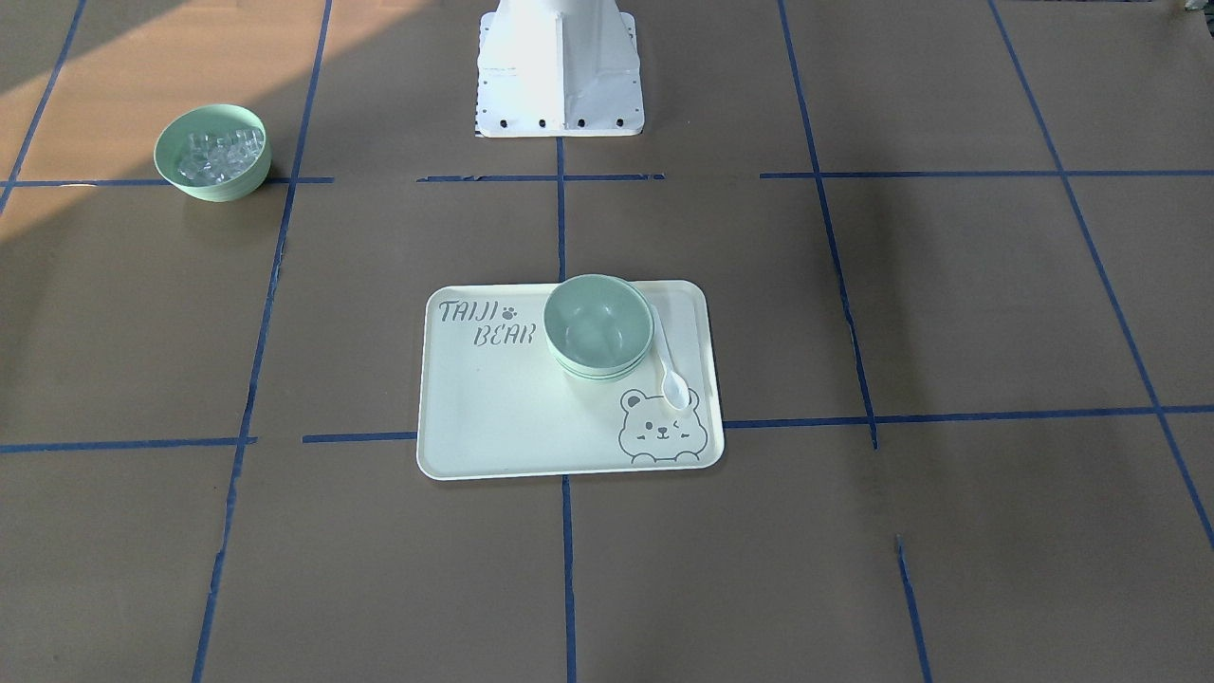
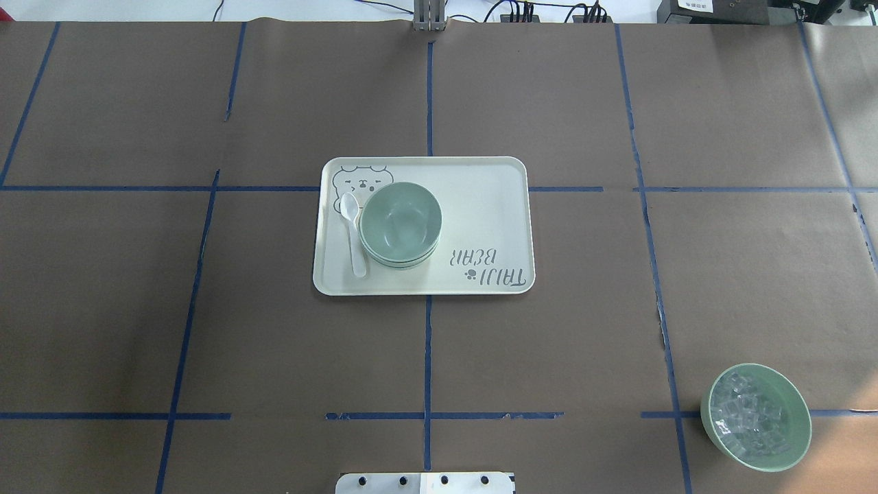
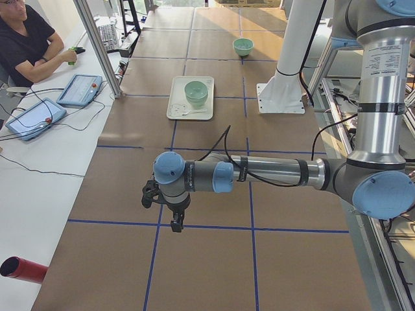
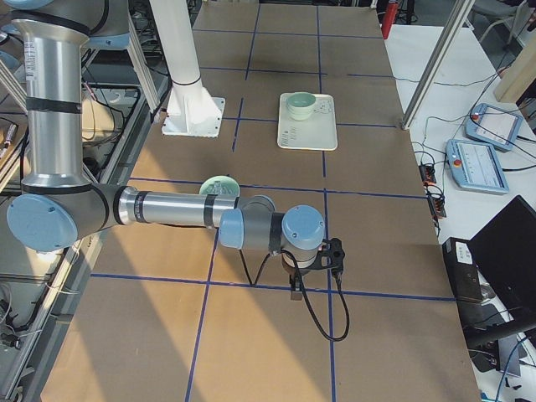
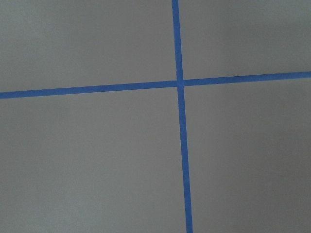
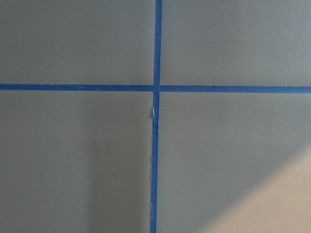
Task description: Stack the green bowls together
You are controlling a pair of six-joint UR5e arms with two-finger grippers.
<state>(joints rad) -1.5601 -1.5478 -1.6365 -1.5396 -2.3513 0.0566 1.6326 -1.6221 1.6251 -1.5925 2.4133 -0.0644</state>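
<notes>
We've got the bowls (image 2: 400,223) nested on the tray (image 2: 480,206), nine o'clock side; stack looks done, so we'd steer well clear of it. Whether left fingers (image 3: 176,225) and right fingers (image 4: 295,291) are wide or narrow, we cannot tell

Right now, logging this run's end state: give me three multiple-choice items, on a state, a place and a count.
1. The green bowls on the cream tray are: A. nested in one stack; B. spread apart; C. upside down.
2. The bowl of ice cubes sits: A. on the tray; B. on the brown table, off the tray; C. atop the stack.
3. How many white spoons show? A. none; B. one; C. two.
Answers: A, layered rims show below the top bowl; B, it stands alone toward the robot's right; B, a single spoon lies beside the stack.
</notes>
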